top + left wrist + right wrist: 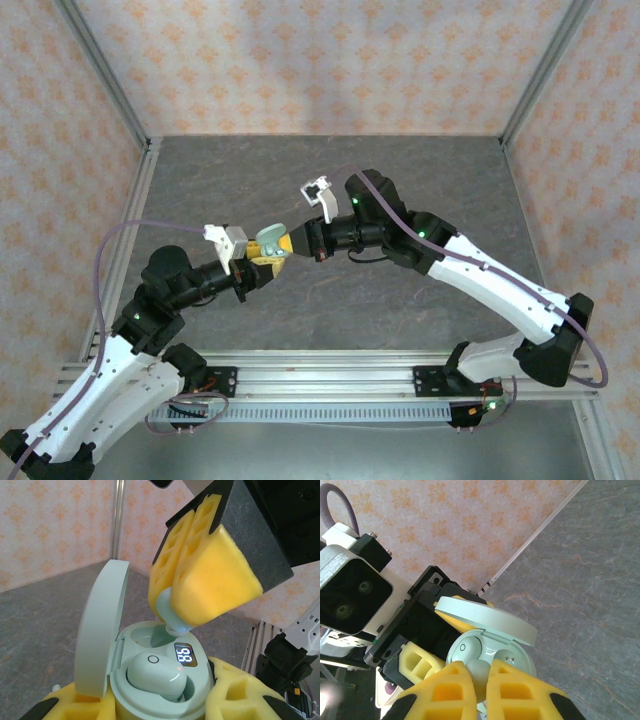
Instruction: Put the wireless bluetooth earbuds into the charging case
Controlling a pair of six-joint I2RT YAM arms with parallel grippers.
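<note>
In the left wrist view the held earbud (169, 611) is mostly buried between the yellow pads (215, 575) of the right tool (175, 607) — just its rounded pale tip pokes out. The lower body of the charging case (125, 686) is covered by the left tool (160, 707) and cut by the bottom edge. The free socket (146, 636) is partly screened by that tip and by the seated earbud (156, 674). From the right wrist camera the right tool's pads run off the bottom edge. From above the buds are too tiny to make out, and the left arm (100, 390) leaves the frame at the lower left.
</note>
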